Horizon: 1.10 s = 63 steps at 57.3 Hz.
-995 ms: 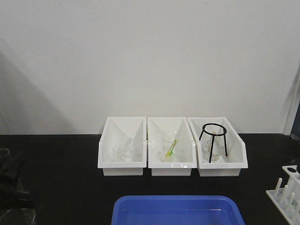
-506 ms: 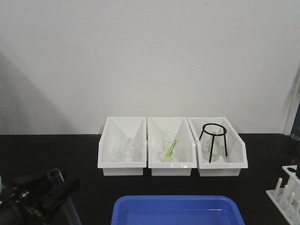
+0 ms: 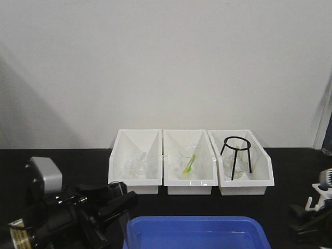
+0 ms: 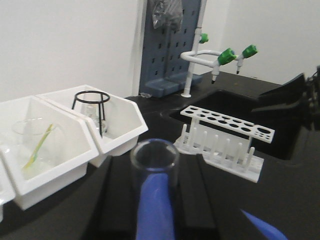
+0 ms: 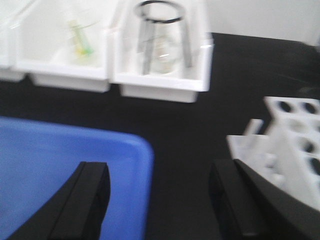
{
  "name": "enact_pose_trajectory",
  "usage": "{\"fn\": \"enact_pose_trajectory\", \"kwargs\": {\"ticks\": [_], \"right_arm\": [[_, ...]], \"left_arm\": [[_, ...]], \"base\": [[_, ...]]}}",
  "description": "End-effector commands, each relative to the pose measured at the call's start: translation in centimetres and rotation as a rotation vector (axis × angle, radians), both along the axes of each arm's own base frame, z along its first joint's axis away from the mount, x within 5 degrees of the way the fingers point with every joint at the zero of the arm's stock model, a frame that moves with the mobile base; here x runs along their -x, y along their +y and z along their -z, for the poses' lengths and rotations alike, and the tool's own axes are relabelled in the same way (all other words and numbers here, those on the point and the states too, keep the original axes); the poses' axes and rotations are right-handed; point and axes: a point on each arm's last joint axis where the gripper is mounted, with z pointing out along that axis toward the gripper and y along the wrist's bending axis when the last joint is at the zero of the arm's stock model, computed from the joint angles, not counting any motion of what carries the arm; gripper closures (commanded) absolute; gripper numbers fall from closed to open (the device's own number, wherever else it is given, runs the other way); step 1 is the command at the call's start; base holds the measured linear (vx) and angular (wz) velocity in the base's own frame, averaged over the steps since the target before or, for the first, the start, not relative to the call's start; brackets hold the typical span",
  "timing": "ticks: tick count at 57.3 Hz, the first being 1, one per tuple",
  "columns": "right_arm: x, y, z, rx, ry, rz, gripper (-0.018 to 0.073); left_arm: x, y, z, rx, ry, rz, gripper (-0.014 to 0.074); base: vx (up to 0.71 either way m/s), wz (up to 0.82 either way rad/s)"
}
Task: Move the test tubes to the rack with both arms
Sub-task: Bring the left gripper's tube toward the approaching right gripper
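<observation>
My left gripper [image 4: 155, 172] is shut on a clear test tube [image 4: 154, 156], whose round mouth points up between the two black fingers [image 4: 117, 200]. In the front view that gripper [image 3: 124, 195] hangs at the lower left, by the blue tray's left corner. The white rack [image 4: 226, 140] with its rows of holes and pegs stands ahead of the tube, to the right. My right gripper [image 5: 162, 200] is open and holds nothing; it hovers between the blue tray and the rack [image 5: 295, 145]. In the front view it [image 3: 307, 222] sits at the lower right.
Three white bins [image 3: 136, 181] stand in a row at the back, holding glassware and a black tripod stand [image 3: 236, 155]. A blue tray [image 3: 197, 233] lies at the front centre. A sink with green-tipped taps [image 4: 227, 55] lies behind the rack.
My left arm has swung right into the front view, carrying the tube toward the blue tray. My right arm has come into view at the lower right, covering most of the rack.
</observation>
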Motion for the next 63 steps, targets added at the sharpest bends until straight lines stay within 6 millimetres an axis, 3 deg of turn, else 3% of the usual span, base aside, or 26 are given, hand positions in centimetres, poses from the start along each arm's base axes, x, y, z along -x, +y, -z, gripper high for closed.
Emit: {"fn": "enact_pose_trajectory", "kwargs": {"ticks": [1, 16, 28, 40, 63], "right_arm": [[-0.4, 2.2, -1.7, 0.008, -0.107, -0.107, 0.0093], [1.2, 8.2, -2.1, -0.046, -0.166, -0.356, 0.0099], [2.6, 11.0, -2.7, -0.085, -0.23, -0.486, 0.0099], [3.3, 12.3, -3.1, -0.121, -0.261, -0.543, 0.0099], [3.3, 12.4, -3.3, -0.155, -0.28, -0.538, 0.0099]], "left_arm": [[-0.4, -1.2, -2.9, 0.126, -0.075, 0.109, 0.0617], [-1.5, -3.3, -3.6, 0.149, -0.1, 0.201, 0.0617], [-0.6, -4.6, -3.5, 0.149, -0.103, 0.251, 0.0617], [-0.1, -5.3, -3.6, 0.154, -0.108, 0.282, 0.0617], [0.2, -5.4, -3.8, 0.173, -0.134, 0.305, 0.0617]], "base": [[0.0, 0.0], [0.0, 0.0], [0.0, 0.0], [0.0, 0.0], [0.0, 0.0]]}}
